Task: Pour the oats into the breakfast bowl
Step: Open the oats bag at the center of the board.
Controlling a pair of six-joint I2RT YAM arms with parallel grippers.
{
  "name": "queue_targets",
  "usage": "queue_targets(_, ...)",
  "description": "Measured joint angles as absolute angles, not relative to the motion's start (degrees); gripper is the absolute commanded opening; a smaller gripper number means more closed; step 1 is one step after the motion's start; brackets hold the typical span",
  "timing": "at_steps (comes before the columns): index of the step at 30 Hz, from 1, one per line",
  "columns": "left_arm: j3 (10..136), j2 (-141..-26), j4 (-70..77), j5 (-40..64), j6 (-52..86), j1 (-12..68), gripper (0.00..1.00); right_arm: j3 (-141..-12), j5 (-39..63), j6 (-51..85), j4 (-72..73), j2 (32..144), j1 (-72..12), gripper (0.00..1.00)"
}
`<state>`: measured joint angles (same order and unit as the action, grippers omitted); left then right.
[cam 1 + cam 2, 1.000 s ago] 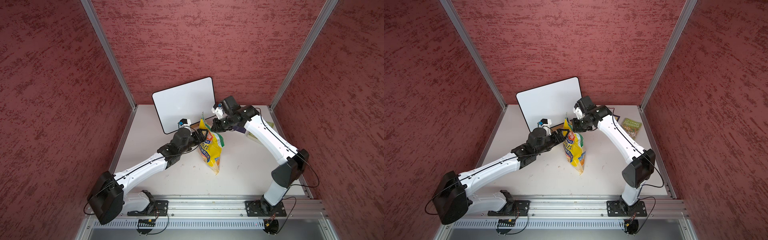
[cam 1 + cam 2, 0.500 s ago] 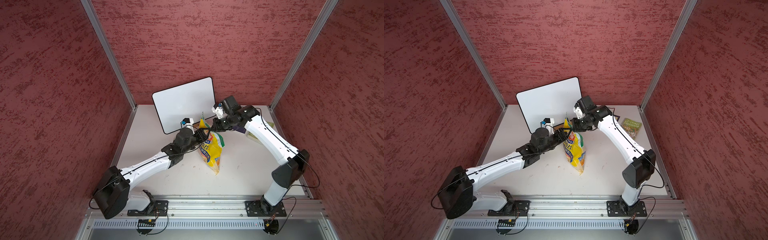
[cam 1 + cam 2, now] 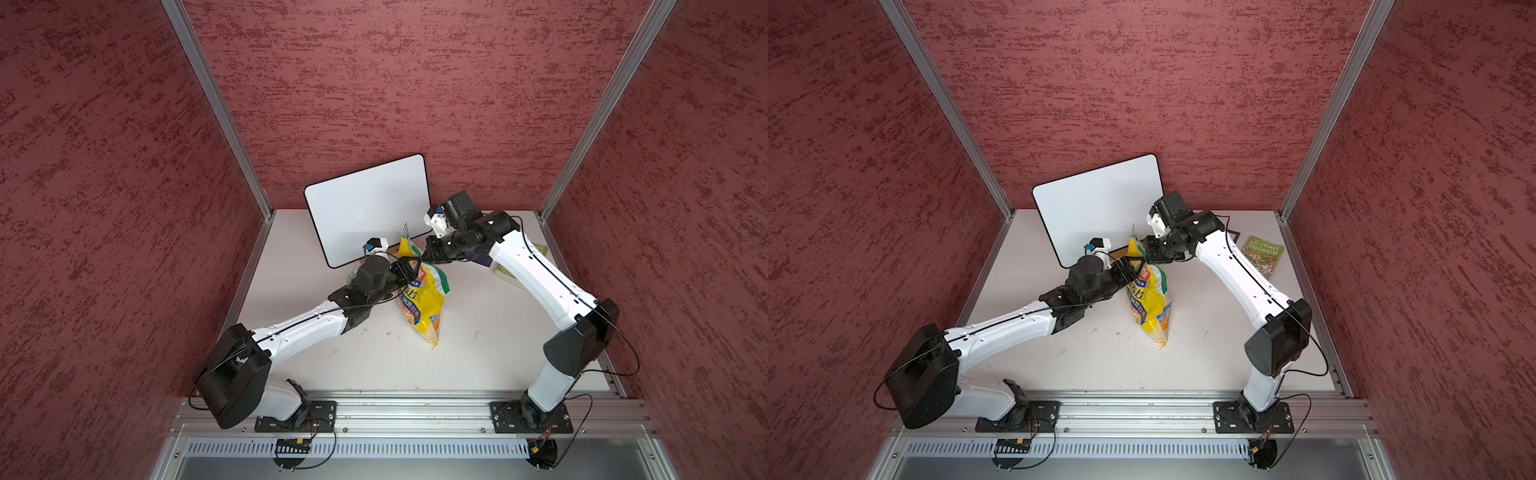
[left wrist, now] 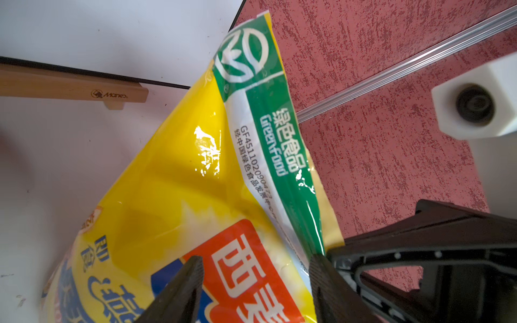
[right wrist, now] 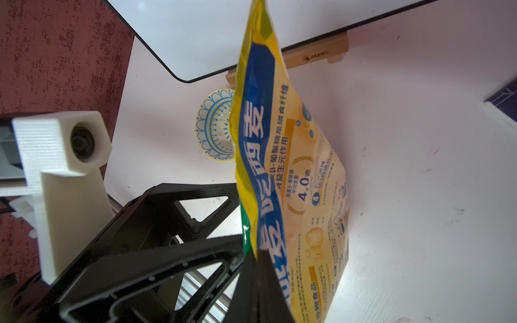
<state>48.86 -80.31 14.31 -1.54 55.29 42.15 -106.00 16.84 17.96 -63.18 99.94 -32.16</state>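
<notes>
Right fingers [image 5: 260,282] pinched oats bag [image 3: 422,303] top; left fingers [image 4: 179,290] gaped astride it. Likely opening step; next called for tilt over breakfast bowl [image 5: 214,125].

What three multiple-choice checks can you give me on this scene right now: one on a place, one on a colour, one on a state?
1. Where is the bowl?
A. on the table, by the wooden stand
B. on a shelf
C. held in the air

2. What colour is the strip along the top edge of the bag?
A. purple
B. green
C. black

3. What is the right gripper doing?
A. open over the bowl
B. shut on nothing
C. shut on the bag's top edge

Answers:
1 A: the right wrist view shows it resting there, partly hidden by the bag.
2 B: the left wrist view shows a green band with white print.
3 C: both wrist views show its jaws pinching that edge.
</notes>
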Motion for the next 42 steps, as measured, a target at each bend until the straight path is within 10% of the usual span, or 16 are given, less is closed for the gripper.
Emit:
queue_targets(14,49.41,-78.98,15.46,-1.91,54.68,42.06,0.63,-106.0,16.6,17.58,-63.22,99.94,-32.16,0.0)
queue_targets(33,51.03,-81.78,17.17,-0.54,52.95,41.74,0.0,-106.04,16.12,17.15,-63.18,99.94,-32.18,0.0)
queue_targets(42,51.03,-78.48,13.06,-0.51,50.7,41.63,0.0,-110.59,9.34,15.77,-66.61,100.25,-32.51,0.0)
